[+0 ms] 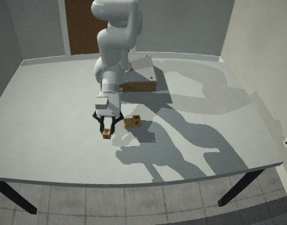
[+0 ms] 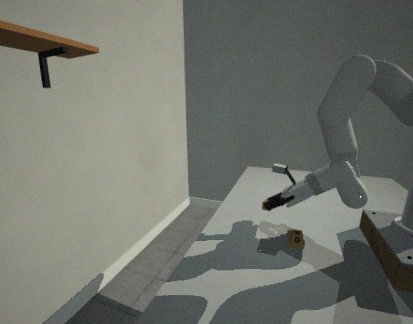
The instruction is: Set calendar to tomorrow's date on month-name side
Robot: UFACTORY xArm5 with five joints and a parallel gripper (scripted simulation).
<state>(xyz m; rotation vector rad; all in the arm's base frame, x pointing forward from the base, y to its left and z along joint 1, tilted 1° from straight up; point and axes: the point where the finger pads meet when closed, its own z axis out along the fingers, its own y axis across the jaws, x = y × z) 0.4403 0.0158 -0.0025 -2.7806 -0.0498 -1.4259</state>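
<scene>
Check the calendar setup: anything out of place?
Yes. One cube is out of the tray, clamped in the hand and held above the table in the exterior view. The tray on the table shows only one cube; digits are too small to read.

Arm [image 1: 115, 42] stands on a base block [image 1: 142, 78] at the back middle of the bench [image 1: 45, 104]; arm reaches forward over the bench; gripper [image 1: 107, 130] hangs above the bench, jaws shut on one cube [image 1: 106, 133], cube off the surface in the exterior view [image 2: 268, 204]; tray [image 1: 133, 121] with second cube sits on the bench just right of the held cube, in front of the base block; shelf [image 2: 40, 40] on the side wall; door [image 1: 84, 28] behind the bench.
</scene>
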